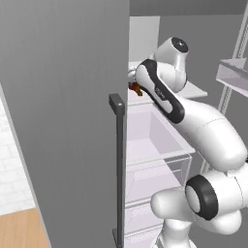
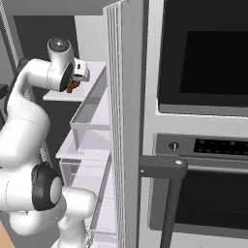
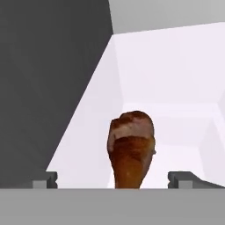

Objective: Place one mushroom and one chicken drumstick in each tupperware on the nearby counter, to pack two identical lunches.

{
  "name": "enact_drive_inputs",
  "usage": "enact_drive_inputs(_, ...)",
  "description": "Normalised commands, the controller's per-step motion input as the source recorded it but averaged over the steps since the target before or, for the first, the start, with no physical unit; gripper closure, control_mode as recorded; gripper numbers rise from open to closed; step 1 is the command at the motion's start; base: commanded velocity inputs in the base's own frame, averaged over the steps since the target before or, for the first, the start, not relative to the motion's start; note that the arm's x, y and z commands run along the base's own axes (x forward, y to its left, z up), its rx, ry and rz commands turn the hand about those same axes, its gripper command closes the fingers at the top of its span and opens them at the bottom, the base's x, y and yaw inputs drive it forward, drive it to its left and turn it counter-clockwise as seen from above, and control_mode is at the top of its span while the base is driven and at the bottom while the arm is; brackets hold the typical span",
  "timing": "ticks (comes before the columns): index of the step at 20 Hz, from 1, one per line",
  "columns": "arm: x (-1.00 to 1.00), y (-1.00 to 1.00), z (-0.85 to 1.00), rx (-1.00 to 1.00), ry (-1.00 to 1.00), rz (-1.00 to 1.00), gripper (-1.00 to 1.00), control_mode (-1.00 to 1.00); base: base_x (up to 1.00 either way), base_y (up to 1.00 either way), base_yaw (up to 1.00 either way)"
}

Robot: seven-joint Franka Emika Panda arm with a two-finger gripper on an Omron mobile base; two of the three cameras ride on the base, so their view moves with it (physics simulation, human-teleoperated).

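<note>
- Fridge door [image 1: 63, 121], grey and swung wide, stands as a tall wall on the hand's left, its dark bar handle [image 1: 117, 160] along the near edge.
- Dark side wall [image 3: 48, 88] of the fridge rises close on the left of the hand view; the pale shelf [image 3: 176, 88] stretches open ahead and to the right of the hand.
- Gripper [image 3: 112, 179] is spread wide, holding nothing, its two dark fingertips [image 3: 46, 179] well apart.
- Chicken drumstick [image 3: 131, 147] lies between the fingertips, touching neither, thick meaty end away from the hand and narrow end toward it.
- Clear drawer [image 1: 155, 135] sits open below the hand.
- Wall oven [image 2: 203, 121] fills the space right of the fridge, with a knob and a dark display whose marks are too small to read.
</note>
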Motion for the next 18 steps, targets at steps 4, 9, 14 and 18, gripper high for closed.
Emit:
enact_drive_inputs(4, 0.44, 0.04, -0.36, -0.12, 0.02, -0.01, -1.0, -1.0, 0.0, 0.0, 0.0)
enact_drive_inputs(9, 0.3, -0.15, -0.07, -0.02, 0.03, -0.06, -1.0, -1.0, 0.0, 0.0, 0.0)
enact_drive_inputs(14, 0.28, 0.01, -0.18, -0.04, 0.09, 0.0, -1.0, -1.0, 0.0, 0.0, 0.0)
enact_drive_inputs(18, 0.26, 0.0, -0.46, -0.1, 0.13, 0.0, -1.0, -1.0, 0.0, 0.0, 0.0)
